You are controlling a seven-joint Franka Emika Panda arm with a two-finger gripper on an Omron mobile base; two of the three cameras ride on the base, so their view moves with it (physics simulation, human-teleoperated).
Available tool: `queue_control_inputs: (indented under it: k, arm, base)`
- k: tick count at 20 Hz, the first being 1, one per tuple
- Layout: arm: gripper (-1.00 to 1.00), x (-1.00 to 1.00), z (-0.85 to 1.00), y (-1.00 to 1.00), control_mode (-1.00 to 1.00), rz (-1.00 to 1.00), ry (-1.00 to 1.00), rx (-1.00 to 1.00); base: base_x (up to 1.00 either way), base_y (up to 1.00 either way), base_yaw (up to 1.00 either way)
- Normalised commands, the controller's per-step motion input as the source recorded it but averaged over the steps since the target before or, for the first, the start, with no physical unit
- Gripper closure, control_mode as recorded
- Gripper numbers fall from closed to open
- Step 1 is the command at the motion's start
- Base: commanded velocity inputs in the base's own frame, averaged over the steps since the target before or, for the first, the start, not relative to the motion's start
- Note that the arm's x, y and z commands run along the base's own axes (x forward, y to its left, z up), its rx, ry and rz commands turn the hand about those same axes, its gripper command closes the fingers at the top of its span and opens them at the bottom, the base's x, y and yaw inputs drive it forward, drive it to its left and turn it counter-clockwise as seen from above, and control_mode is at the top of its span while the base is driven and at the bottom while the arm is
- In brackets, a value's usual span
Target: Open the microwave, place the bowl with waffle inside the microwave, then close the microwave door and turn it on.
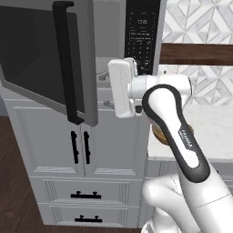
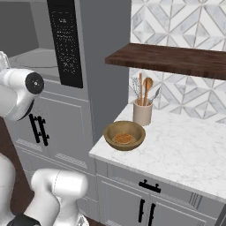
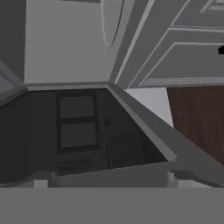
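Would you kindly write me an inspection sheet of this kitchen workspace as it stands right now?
Surface: white marble counter, bare to the right of the bowl.
Job's things: microwave open, turntable visible inside; microwave door swung out to the left, black bar handle facing the camera; bowl with waffle on the counter near its left edge, outside the microwave.
Clutter: utensil crock with wooden spoons, just behind the bowl.
Grippers: gripper at the microwave opening, beside the door edge; open.
Cables: nothing seen.
Surroundings: grey cabinets with black handles below, dark wooden shelf, patterned tile wall, dark wood floor.
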Motion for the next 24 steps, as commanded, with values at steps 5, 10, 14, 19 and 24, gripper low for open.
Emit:
queue_control_inputs:
  k: [5, 10, 14, 19, 24]
  arm:
    - [-1.00, 0.43, 0.00, 0.33, -1.00, 0.03, 0.06, 0.00]
    - [-1.00, 0.16, -0.01, 0.55, -1.00, 0.06, 0.02, -0.02]
    - [-1.00, 0.00, 0.00, 0.54, -1.00, 0.14, 0.00, 0.00]
    - [-1.00, -0.57, 0.00, 0.51, -1.00, 0.28, 0.00, -0.01]
    - [-1.00, -1.00, 0.00, 0.56, -1.00, 0.30, 0.00, -0.07]
  base:
    - [0.00, 0.00, 0.00]
    - [0.00, 0.00, 0.00]
    - [0.00, 0.00, 0.00]
    - [0.00, 0.00, 0.00]
    - [0.00, 0.00, 0.00]
